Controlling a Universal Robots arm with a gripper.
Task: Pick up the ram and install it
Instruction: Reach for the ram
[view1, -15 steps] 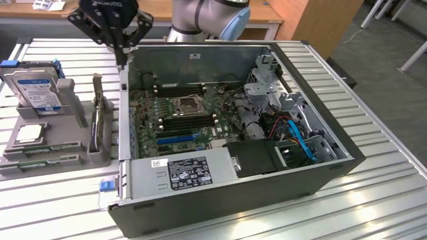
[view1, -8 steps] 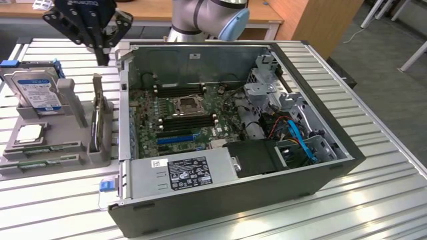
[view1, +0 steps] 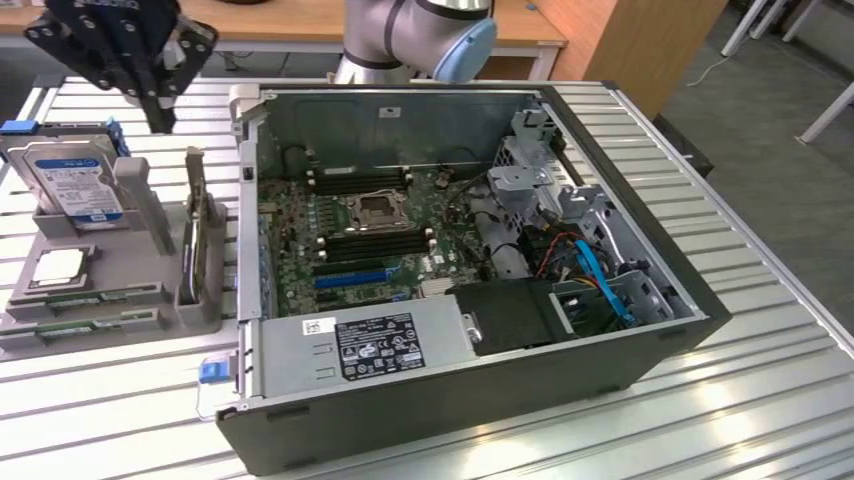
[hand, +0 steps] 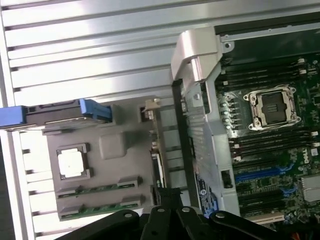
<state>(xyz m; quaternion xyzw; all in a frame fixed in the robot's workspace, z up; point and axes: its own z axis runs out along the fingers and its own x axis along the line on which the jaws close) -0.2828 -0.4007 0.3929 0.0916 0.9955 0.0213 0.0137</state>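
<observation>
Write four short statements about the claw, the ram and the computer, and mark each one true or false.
1. The black claw grips a green ram stick. False: it is shut and empty, up near the grey plastic holder.
2. Two flat green ram sticks lie in the grey plastic holder. True.
3. The silver hard drive with the blue label sits inside the dark metal computer case. False: it stands on the holder, outside the case.
4. The case is open, with the green motherboard exposed. True.
</observation>
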